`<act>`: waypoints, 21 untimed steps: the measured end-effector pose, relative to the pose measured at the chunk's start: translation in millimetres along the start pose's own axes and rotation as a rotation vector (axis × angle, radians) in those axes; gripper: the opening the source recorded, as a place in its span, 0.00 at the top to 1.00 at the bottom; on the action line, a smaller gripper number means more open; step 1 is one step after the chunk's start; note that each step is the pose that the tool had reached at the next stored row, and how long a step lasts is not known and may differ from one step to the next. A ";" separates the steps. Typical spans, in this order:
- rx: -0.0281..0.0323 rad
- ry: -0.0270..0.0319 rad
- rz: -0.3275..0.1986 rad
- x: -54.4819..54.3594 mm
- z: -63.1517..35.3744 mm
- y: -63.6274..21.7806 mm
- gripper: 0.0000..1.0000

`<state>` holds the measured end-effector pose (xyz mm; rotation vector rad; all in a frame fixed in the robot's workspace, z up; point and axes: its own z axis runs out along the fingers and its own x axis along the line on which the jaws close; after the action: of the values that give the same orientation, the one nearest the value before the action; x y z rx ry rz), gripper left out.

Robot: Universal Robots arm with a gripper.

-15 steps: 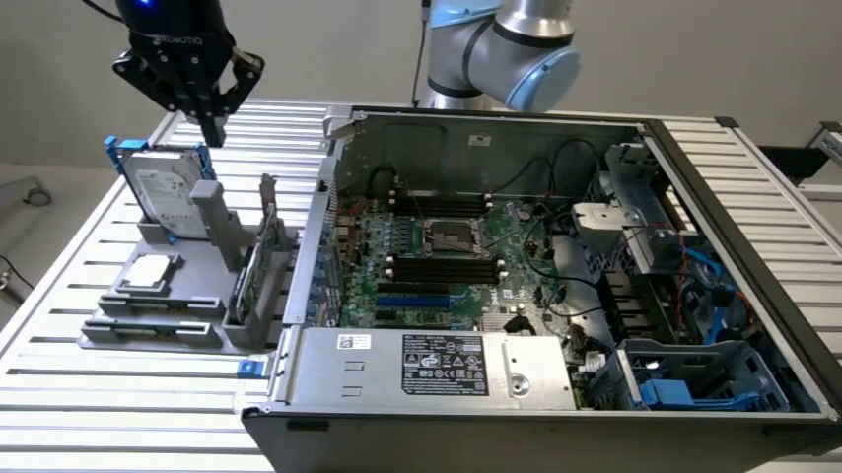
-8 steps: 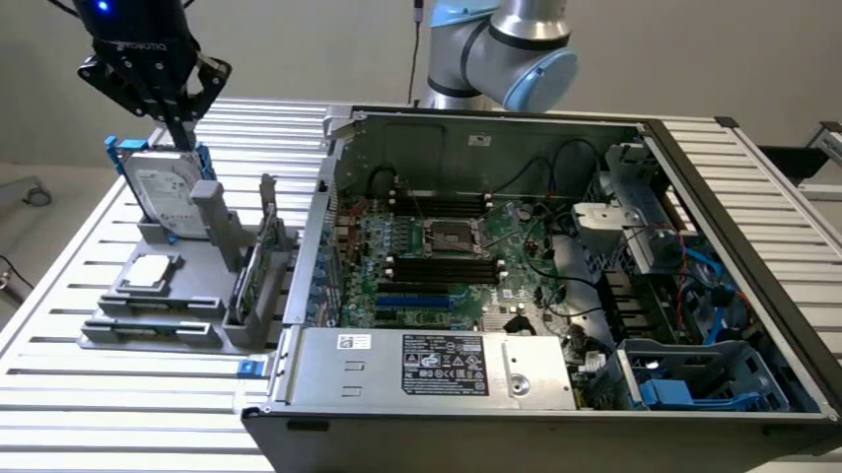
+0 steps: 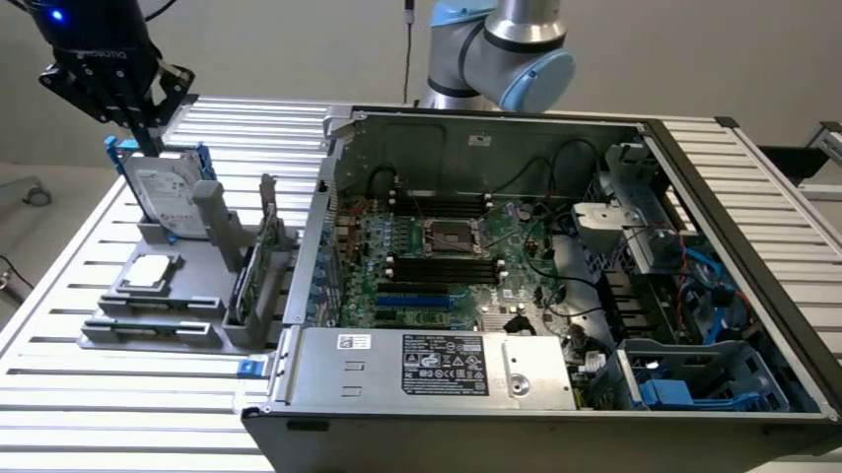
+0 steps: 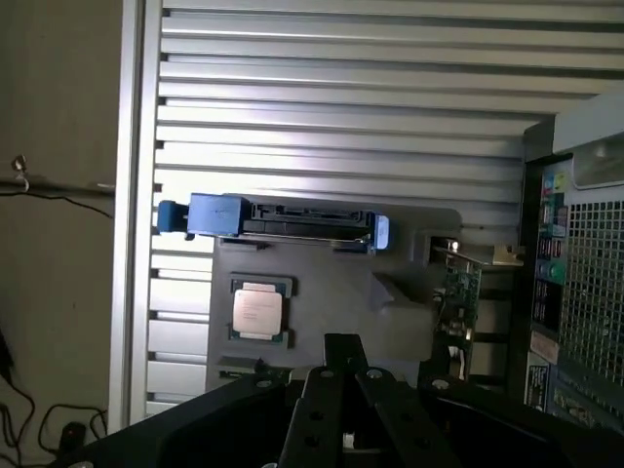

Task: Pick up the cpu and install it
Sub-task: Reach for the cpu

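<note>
Your grey plastic holder tray on the slatted metal bench carries the small square silver-topped cpu. It lies flat in its recess, metal face up, edges in line with the tray's. Being square, it has no long axis. In the same tray the silver hard drive with blue bracket stands upright. Your jaws are shut and empty, close over that drive's top and apart from the cpu.
</note>
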<state>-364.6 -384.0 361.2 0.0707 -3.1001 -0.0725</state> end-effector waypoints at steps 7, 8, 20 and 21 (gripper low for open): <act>0.0013 0.0039 -0.002 31.2 10.0 1.0 0.89; 0.0013 0.0040 -0.002 35.6 12.0 1.1 0.89; 0.0015 0.0045 -0.009 47.8 34.1 -4.2 0.89; 0.0016 0.0045 -0.010 48.7 35.9 -4.4 0.89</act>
<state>-414.5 -389.0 327.0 0.0866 -3.0955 -0.0702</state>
